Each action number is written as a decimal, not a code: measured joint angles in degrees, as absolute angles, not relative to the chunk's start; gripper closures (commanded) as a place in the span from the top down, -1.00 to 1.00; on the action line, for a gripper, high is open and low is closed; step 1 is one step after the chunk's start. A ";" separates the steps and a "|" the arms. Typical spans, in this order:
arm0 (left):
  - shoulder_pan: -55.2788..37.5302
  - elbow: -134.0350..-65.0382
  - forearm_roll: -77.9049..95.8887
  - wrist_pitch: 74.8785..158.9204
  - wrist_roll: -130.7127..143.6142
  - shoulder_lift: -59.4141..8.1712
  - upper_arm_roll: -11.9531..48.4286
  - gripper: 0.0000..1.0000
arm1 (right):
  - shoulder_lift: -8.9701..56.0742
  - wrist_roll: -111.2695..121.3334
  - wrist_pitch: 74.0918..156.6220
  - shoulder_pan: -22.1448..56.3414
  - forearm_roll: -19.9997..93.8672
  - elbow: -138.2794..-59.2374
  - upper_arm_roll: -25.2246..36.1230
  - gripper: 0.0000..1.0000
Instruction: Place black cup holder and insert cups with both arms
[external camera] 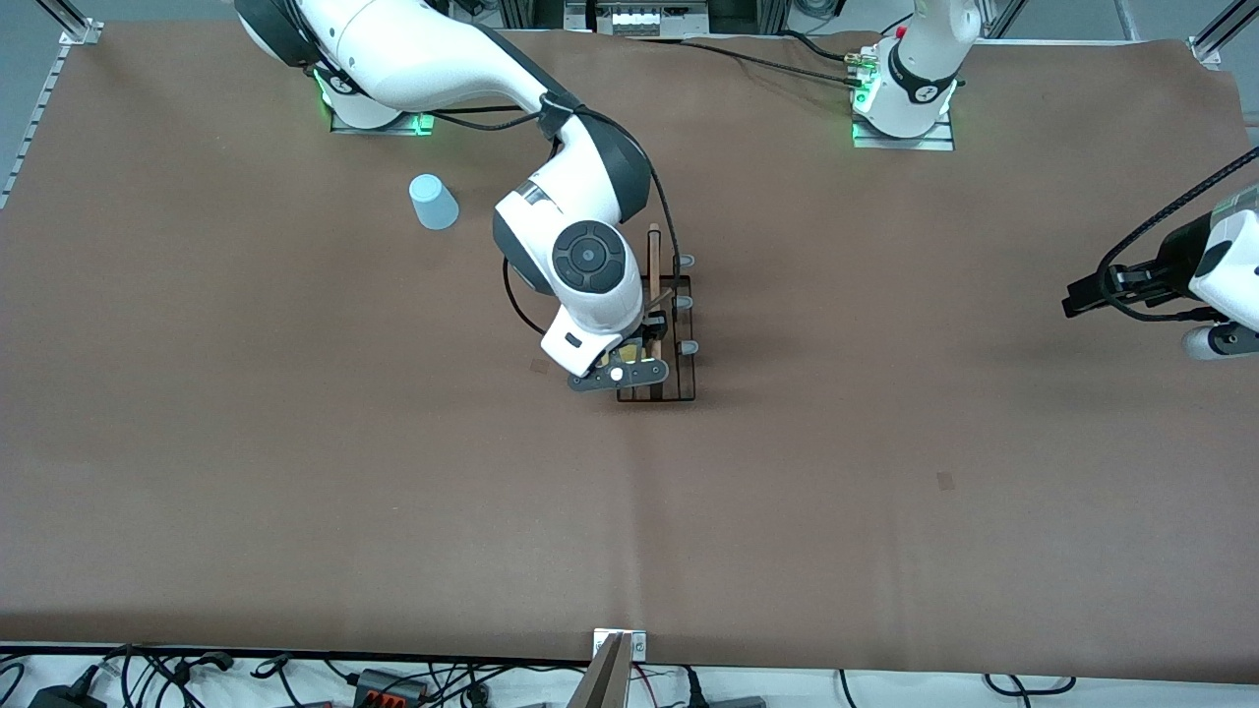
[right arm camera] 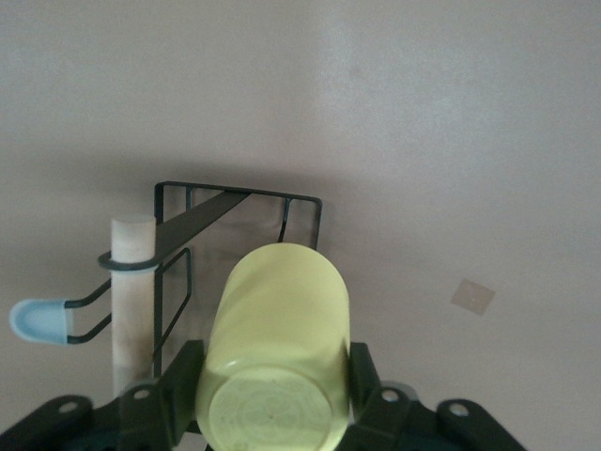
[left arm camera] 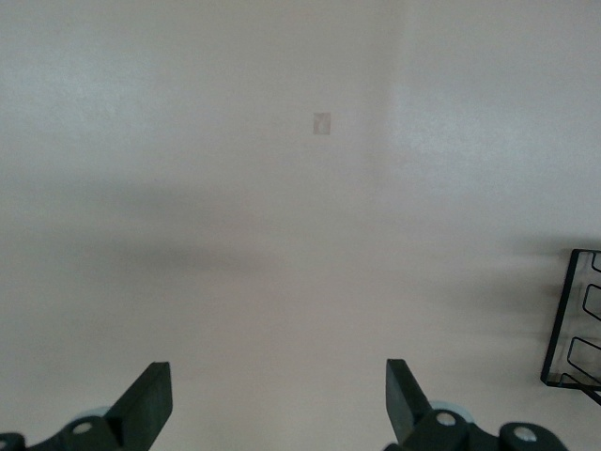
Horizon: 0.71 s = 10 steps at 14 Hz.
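A brown table cover (external camera: 295,492) fills nearly the whole front frame, creased down its middle; a small darker square patch (external camera: 945,481) lies in the lower half; a fainter patch (external camera: 539,366) sits near the centre; tangled black cables (external camera: 197,674) run along the bottom edge; a metal bracket (external camera: 620,644) stands at bottom centre; an aluminium rail (external camera: 74,25) shows in a top corner.

Right arm bent down mid-worktop, right claw (right arm camera: 272,395) fingers flanking a yellow cup (right arm camera: 277,348). Left arm waits, left claw (left arm camera: 279,404) wide open.
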<state>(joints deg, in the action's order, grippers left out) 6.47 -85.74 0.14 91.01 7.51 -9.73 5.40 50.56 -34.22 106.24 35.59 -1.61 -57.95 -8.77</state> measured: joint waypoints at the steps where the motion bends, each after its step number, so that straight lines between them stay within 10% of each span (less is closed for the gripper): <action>1: 6.47 -85.74 0.14 91.01 7.51 -9.73 5.40 1.00 | 50.61 -34.23 106.32 35.57 -1.61 -57.93 -8.77 1.00; 10: 6.49 -85.74 0.14 91.01 7.51 -9.73 5.41 1.00 | 40.81 -33.86 99.08 26.49 -1.70 -55.22 -6.83 1.00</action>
